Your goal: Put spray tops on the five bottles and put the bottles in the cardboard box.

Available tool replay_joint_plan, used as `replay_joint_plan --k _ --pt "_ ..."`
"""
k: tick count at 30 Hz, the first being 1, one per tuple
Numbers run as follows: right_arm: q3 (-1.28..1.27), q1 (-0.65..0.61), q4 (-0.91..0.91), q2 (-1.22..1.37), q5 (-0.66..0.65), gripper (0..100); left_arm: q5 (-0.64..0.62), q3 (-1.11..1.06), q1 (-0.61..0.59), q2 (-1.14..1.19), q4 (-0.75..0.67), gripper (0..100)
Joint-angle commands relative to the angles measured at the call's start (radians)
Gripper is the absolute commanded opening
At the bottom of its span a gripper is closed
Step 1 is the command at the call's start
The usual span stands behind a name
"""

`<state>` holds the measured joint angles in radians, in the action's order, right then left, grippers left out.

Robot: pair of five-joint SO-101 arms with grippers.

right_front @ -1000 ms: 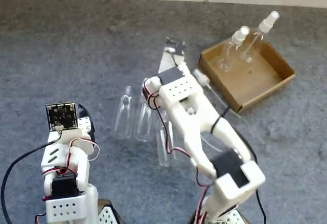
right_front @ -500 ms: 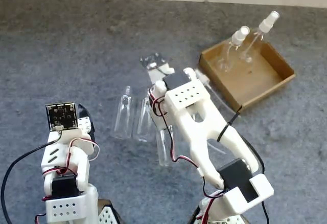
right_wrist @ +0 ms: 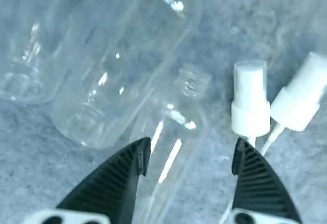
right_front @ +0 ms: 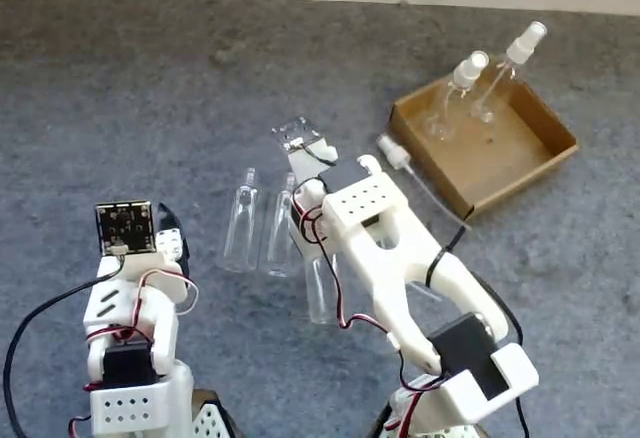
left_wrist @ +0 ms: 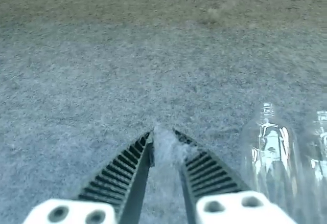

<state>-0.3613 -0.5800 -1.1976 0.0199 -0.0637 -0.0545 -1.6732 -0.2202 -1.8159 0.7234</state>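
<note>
Right wrist view: right claw [right_wrist: 190, 143] gaped around clear plastic bottle [right_wrist: 179, 116], white spray tops [right_wrist: 250, 106] alongside. Left claw [left_wrist: 163, 132] was fully shut.

The room was lit softly and evenly, bright but never harsh. Across the grey surface [right_front: 120, 88] the shadows were faint, with loose edges, and the cardboard box [right_front: 425, 158] looked darker on the wall facing the arms. Just ahead of the right tool [right_wrist: 189, 152], the clear bottles [right_wrist: 122, 65] threw small hard white glints, and the spray tops [right_wrist: 250, 101] past one fingertip glared almost to plain white. Beside the left tool [left_wrist: 163, 133] a bottle [left_wrist: 265, 152] carried streaky reflections, while the ribbed inner faces of the fingers [left_wrist: 122, 173] sat in shade.
</note>
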Motion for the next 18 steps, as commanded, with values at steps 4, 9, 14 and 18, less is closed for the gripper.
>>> replay_joint_plan --k 4,9,14,18 --pt "-0.022 0.012 0.016 0.002 -0.014 23.1 -0.003 -0.021 0.022 -0.007 -0.023 1" --pt "-0.012 0.012 -0.099 0.001 -0.014 23.1 -0.003 -0.021 0.024 -0.007 -0.023 1" --pt "0.048 0.012 -0.147 0.002 -0.012 23.2 -0.003 -0.021 0.024 -0.007 -0.023 1" --pt "0.056 0.016 -0.151 0.002 -0.012 23.2 -0.003 -0.021 0.024 -0.007 -0.023 1"
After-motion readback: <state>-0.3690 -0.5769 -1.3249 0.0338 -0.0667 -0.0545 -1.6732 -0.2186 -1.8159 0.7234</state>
